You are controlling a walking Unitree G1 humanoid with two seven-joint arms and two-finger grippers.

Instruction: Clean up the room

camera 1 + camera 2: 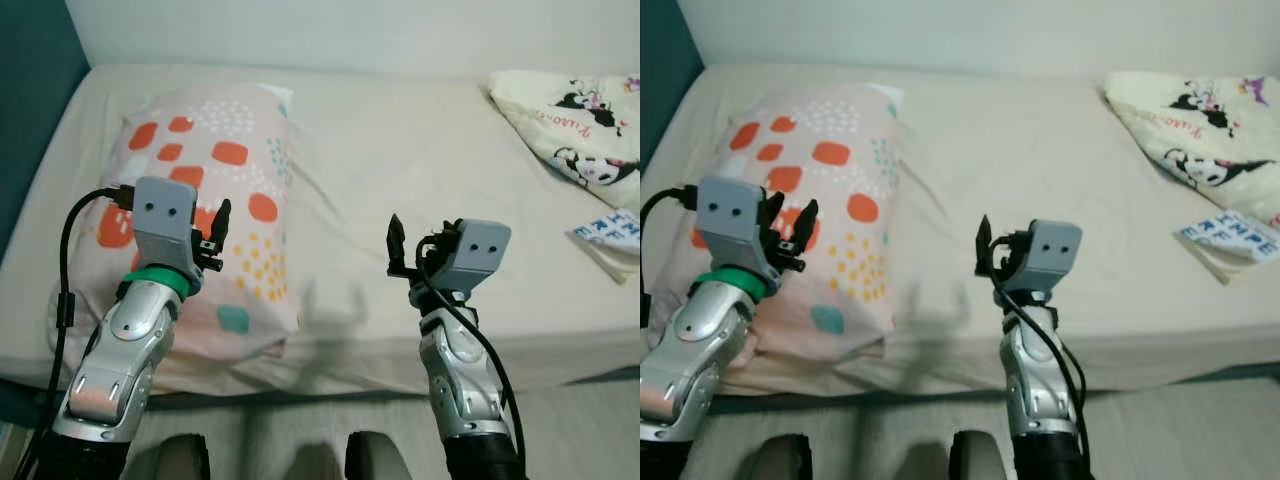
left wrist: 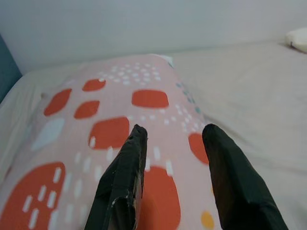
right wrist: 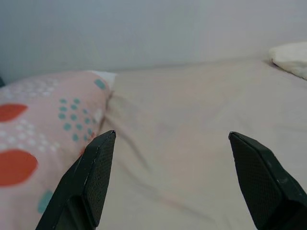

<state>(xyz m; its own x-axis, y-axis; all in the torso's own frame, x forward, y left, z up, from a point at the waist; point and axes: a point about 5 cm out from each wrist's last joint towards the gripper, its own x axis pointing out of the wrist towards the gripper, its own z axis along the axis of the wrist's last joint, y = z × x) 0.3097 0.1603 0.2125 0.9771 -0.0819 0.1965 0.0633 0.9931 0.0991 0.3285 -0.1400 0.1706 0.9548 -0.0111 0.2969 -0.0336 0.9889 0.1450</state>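
Looking down at the bed (image 1: 400,170), a few things get cut off: the cream blanket (image 1: 580,125) with cartoon prints runs off the far right edge, and the folded white thing with blue letters (image 1: 612,238) just near of it is also clipped, so I can't read the words or tell what it is. At the bottom edge there are dark rounded shapes on the floor (image 1: 560,420), probably the robot's feet, hard to say.

The pillow (image 1: 215,200) is pale pink with orange-red blobs, white dots, little yellow dots and a couple of teal patches. It lies on the left side of the bed, running from the near edge toward the far wall, with its near end looking a bit squashed.

The left gripper (image 1: 215,235) hangs over the pillow's near half with its fingers a little apart and nothing between them; it doesn't touch the fabric. The right gripper (image 1: 420,245) is over the bare sheet mid-bed, right of the pillow, fingers spread wide and empty.

A dark teal wall (image 1: 30,90) sits on the far left. The sheet is wrinkled beside the pillow.
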